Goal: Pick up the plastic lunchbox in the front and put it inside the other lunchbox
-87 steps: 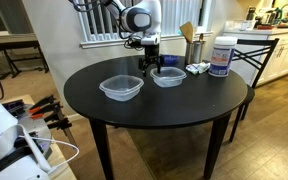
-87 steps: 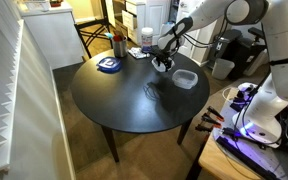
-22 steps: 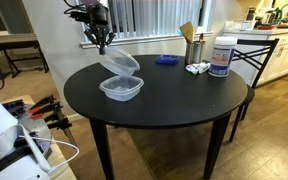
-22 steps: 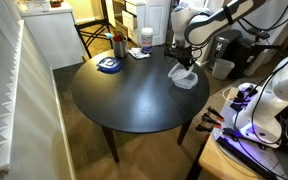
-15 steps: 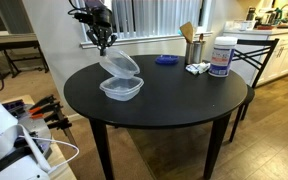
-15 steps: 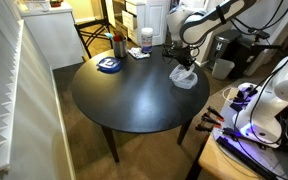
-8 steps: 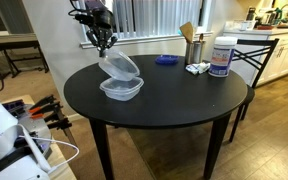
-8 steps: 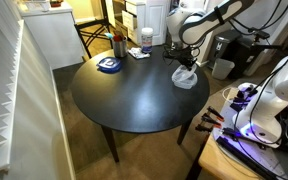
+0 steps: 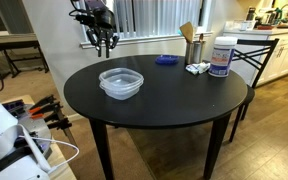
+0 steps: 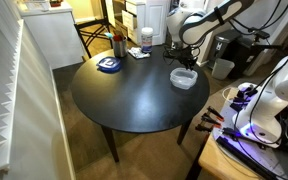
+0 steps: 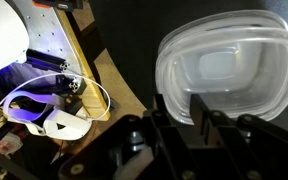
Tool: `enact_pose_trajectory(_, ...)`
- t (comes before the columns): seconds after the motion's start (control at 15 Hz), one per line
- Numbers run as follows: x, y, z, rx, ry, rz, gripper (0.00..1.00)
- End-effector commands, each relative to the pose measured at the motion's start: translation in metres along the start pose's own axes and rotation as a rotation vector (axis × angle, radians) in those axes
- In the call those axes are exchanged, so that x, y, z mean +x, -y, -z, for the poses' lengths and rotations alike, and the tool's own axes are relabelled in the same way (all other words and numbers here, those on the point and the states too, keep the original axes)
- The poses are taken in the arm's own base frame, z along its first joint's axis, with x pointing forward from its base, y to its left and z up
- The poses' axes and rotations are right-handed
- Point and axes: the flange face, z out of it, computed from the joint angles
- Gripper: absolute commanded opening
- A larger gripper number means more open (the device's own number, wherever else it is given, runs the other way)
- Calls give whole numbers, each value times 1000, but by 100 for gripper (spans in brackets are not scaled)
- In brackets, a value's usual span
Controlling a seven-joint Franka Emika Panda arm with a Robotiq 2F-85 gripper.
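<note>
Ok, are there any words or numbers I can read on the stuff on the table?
White canister: it has a blue label with print, too small and blurred to read.
Blue lid: a pale patch on top, too blurred to read.
Clear tubs: no words show on them.
None of the text can be read.

a round black table (image 9: 184, 100) carries a flat blue lid (image 9: 166, 60) near its far edge. a metal cup (image 9: 195, 48) and a white labelled canister (image 9: 221, 56) stand near the lid, with small white items (image 9: 197, 68) between them. a dark chair (image 9: 262, 55) stands just behind the canister. orange-handled clamps (image 9: 50, 104) lie on a side bench.
</note>
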Motion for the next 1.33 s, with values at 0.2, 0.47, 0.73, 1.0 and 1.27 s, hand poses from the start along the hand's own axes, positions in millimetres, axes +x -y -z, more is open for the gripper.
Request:
enact_pose_trajectory(0.2,2,0,4,14,-32,36,82)
enact_pose_trajectory(0.47,-1,-3,9,26,-27,44,100)
enact_pose_trajectory(0.73,-5,-2,13,54,-24,42,100)
enact_pose_trajectory(1.0,-8,1,10,34,-15,23,100)
enact_pose_trajectory(1.27,-7,1,11,35,-15,23,100)
